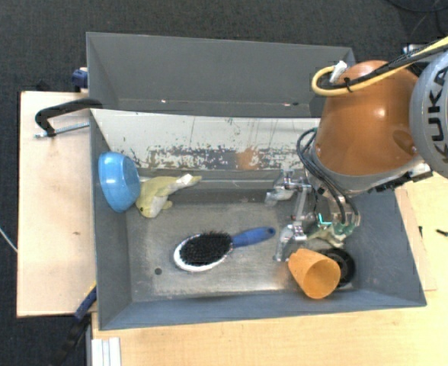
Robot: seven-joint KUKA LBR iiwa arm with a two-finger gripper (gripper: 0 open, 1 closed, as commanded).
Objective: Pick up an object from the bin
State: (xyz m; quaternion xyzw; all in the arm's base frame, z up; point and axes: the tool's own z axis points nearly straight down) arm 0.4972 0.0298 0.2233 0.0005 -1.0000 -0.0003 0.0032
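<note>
My gripper [284, 218] hangs over the right half of the bin, its two metal fingertips [279, 195] spread apart and open, with only bin floor between them. The lower fingertip stands just right of the blue handle end of a hairbrush [209, 249], whose black oval head with a white rim lies to the left. An orange cup [314, 272] lies on its side just below the gripper, near the bin's front right corner. A dark round thing [347, 263] sits partly hidden behind the cup.
A blue bowl [117, 180] leans against the bin's left wall. A pale yellow soft thing [160, 191] lies beside it. The arm's orange cover and cables hang over the bin's back right.
</note>
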